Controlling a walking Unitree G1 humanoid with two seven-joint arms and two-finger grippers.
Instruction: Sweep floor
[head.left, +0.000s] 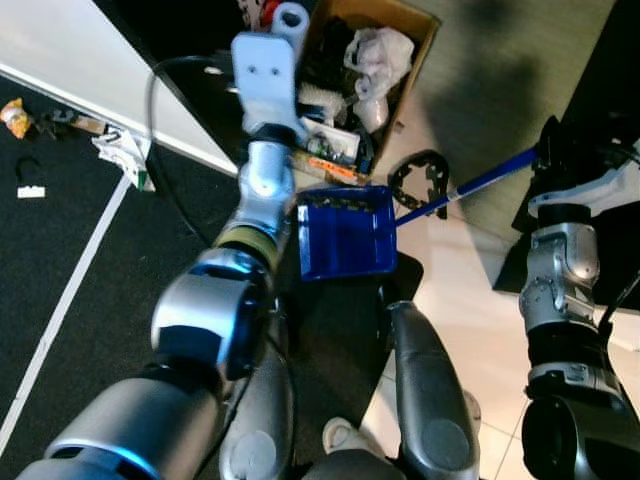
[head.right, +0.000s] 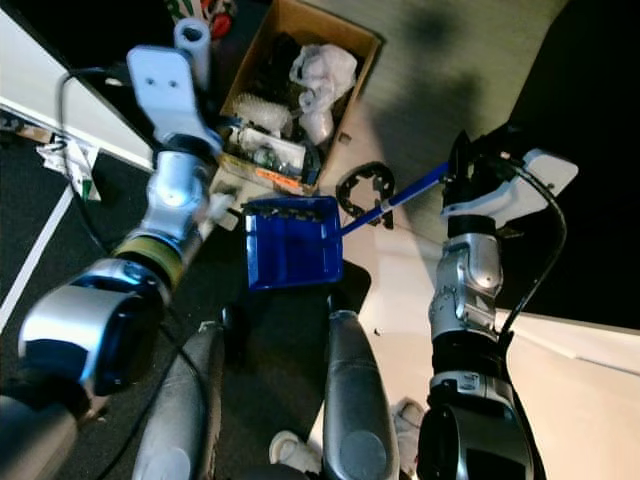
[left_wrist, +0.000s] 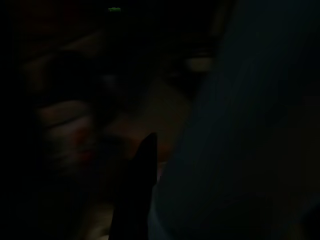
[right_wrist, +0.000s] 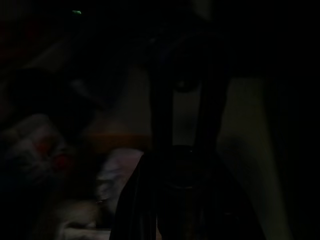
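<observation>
A blue dustpan (head.left: 345, 232) hangs just in front of my legs, its long blue handle (head.left: 480, 183) running up to the right. My right gripper (head.left: 548, 150) is shut on the far end of that handle. Dark bits lie along the pan's far edge. My left arm reaches forward beside the pan toward a cardboard box (head.left: 424, 28); its white wrist bracket (head.left: 264, 75) hides the gripper. The left wrist view is very dark, with one black finger (left_wrist: 142, 190) beside a large dim bluish shape. The right wrist view is also dark, with faint pale rubbish.
The open box holds white bags and mixed rubbish. A black ring-shaped object (head.left: 420, 175) lies on the pale floor beside the pan. Litter (head.left: 125, 150) and small scraps (head.left: 15, 118) lie on the dark carpet at left, beside a white strip (head.left: 80, 70).
</observation>
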